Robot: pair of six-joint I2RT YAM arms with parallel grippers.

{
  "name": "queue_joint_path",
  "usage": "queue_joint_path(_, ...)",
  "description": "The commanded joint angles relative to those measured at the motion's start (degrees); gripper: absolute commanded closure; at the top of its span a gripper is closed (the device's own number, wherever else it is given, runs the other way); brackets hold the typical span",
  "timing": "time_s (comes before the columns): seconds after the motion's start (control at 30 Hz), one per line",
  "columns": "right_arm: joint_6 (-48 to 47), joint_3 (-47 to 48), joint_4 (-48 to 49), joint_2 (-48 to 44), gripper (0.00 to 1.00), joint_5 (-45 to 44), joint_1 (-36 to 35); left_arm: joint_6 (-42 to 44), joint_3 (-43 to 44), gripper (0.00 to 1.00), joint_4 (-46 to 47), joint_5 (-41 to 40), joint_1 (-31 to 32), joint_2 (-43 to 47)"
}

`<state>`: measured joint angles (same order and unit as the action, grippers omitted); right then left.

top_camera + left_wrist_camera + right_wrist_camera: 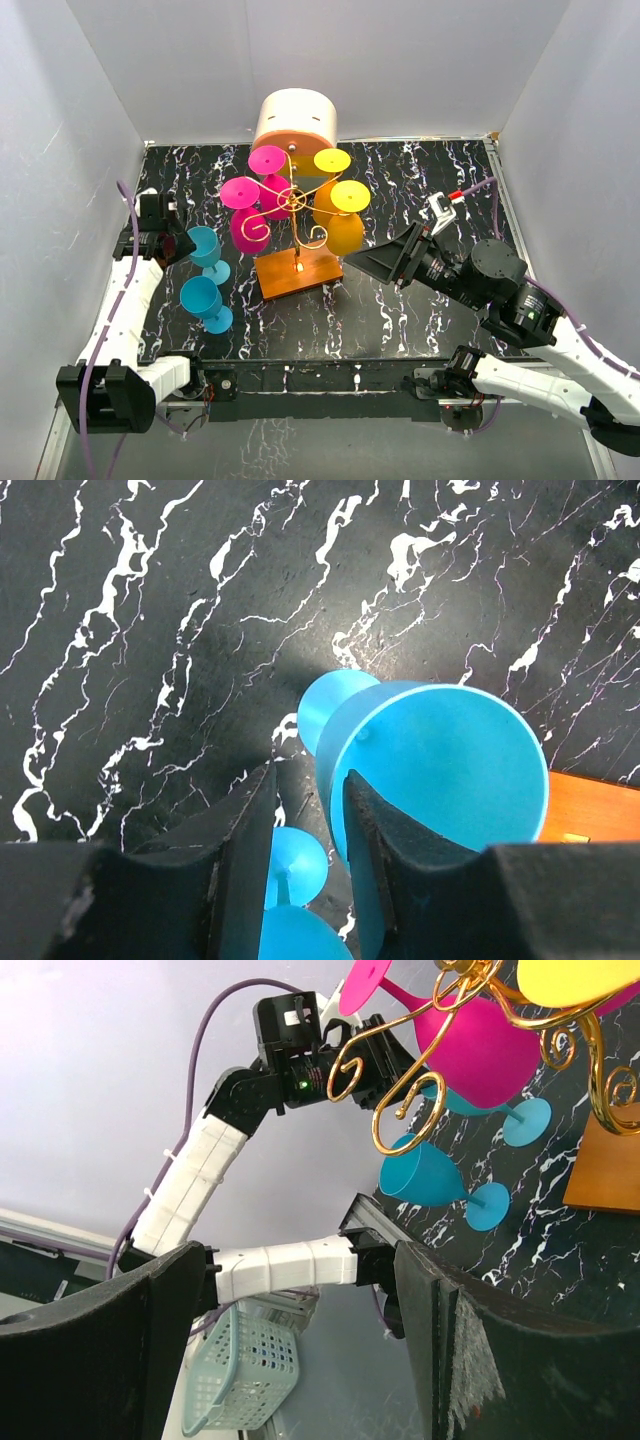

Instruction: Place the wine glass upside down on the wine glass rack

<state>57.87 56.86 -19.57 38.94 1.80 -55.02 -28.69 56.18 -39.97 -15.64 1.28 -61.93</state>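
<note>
Two blue wine glasses stand upright left of the wine glass rack [293, 203], a gold wire stand on an orange base [297, 272]. Magenta and yellow glasses hang upside down on it. My left gripper [186, 246] is at the farther blue wine glass [206, 245]. In the left wrist view that gripper [310, 775] straddles the wall of the bowl [450, 770]: one finger over the inside, the other outside with a gap left. The nearer blue glass [203, 298] shows below. My right gripper [368, 262] hovers open and empty right of the rack.
A big cream-and-orange cylinder [294, 122] stands behind the rack. White walls close in the black marbled table [420, 190] on three sides. In the right wrist view, a pale blue basket [240, 1370] sits beyond the table's left edge.
</note>
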Motion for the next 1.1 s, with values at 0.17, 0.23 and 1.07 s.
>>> queue_joint_path(0.17, -1.0, 2.3, 1.9, -0.8, 0.25, -1.2, -0.1, 3.1, -0.3, 0.85, 2.3, 4.8, -2.8, -2.2)
queue_joint_path(0.23, -1.1, 2.4, 1.8, -0.9, 0.25, -1.2, -0.1, 3.6, 0.2, 0.91, 1.7, 4.2, -2.8, -2.4)
queue_joint_path(1.07, 1.4, 7.2, 4.4, 6.2, 0.26, 0.1, -0.1, 6.8, 38.4, 1.0, -6.8, -5.9, -2.8, 7.2)
